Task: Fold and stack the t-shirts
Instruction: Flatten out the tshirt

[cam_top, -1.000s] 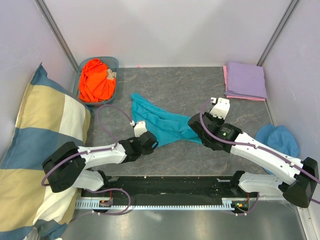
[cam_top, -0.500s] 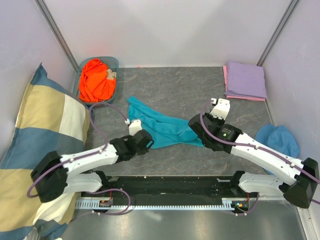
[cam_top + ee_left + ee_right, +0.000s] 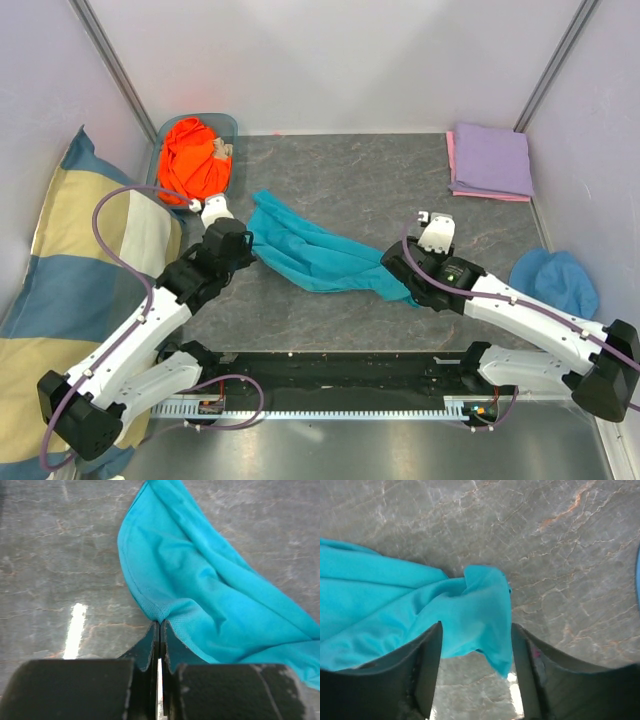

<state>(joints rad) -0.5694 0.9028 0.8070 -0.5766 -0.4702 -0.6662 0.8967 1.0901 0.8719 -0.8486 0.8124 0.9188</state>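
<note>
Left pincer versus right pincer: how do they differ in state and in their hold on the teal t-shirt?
The left pincer is shut, pinching the hem of the teal t-shirt; the right pincer stands open, cloth lying loose between its fingers. The left pincer is at the shirt's end nearer the pillow; the right pincer is at the opposite end. Both are raised above the table, at the same shirt.
</note>
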